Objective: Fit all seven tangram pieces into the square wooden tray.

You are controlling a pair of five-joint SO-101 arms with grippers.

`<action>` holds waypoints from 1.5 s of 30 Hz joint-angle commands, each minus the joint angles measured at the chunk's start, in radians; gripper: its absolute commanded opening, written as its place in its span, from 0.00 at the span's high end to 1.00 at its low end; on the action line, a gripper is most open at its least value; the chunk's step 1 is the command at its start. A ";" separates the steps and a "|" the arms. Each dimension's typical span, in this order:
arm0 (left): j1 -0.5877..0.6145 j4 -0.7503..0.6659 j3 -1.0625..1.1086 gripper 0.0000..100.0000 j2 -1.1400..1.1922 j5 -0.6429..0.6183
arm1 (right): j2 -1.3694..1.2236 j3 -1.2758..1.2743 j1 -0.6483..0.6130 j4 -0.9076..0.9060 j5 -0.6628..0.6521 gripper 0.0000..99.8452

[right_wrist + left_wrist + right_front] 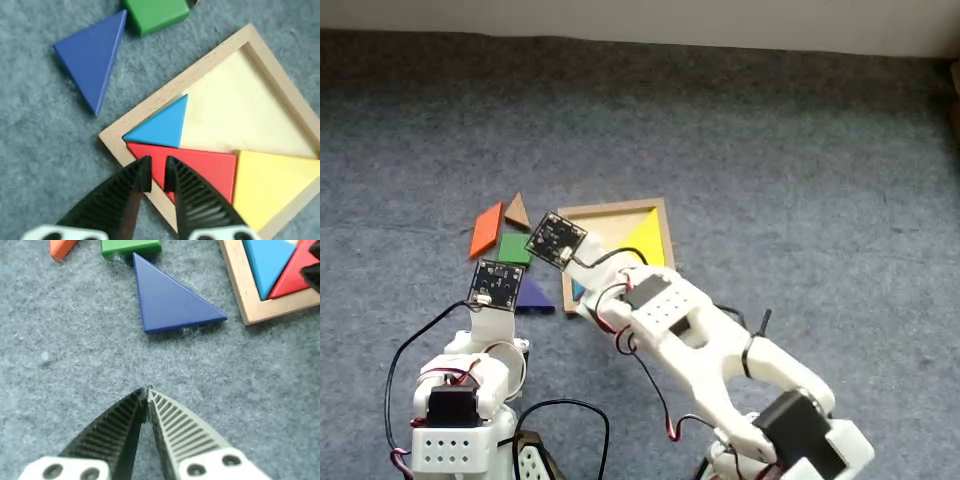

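Note:
The square wooden tray (165, 92) holds a light blue triangle (162, 127), a red piece (200, 165) and a yellow triangle (275, 180); the rest of its floor is bare. My right gripper (156, 175) hangs over the tray's near corner and the red piece, its fingers a narrow gap apart with nothing between them. My left gripper (146, 391) is shut and empty over the carpet, short of the dark blue triangle (167, 300). Outside the tray (665, 225) lie the green square (513, 247), an orange piece (487, 228) and a brown triangle (517, 211).
Grey carpet covers the whole table. The loose pieces cluster just left of the tray, in front of the left arm (490, 330). The right arm (720, 350) crosses the tray's near corner. Open carpet stretches to the right and behind the tray.

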State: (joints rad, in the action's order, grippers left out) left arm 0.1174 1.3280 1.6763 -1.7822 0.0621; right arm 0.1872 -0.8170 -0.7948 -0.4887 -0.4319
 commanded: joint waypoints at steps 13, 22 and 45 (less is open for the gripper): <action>0.013 0.008 0.019 0.99 -0.038 -0.009 | 0.819 -0.410 0.236 -0.001 -0.003 0.94; 0.013 0.008 0.019 0.99 -0.038 -0.009 | 1.075 -0.555 0.455 -0.001 0.176 0.94; 0.013 0.008 0.019 0.99 -0.038 -0.009 | 1.636 -0.839 0.556 -0.486 0.184 0.98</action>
State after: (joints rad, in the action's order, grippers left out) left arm 0.1174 1.3280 1.6763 -1.7822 0.0621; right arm 1.8167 -1.6640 -0.2516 -0.9505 -0.2570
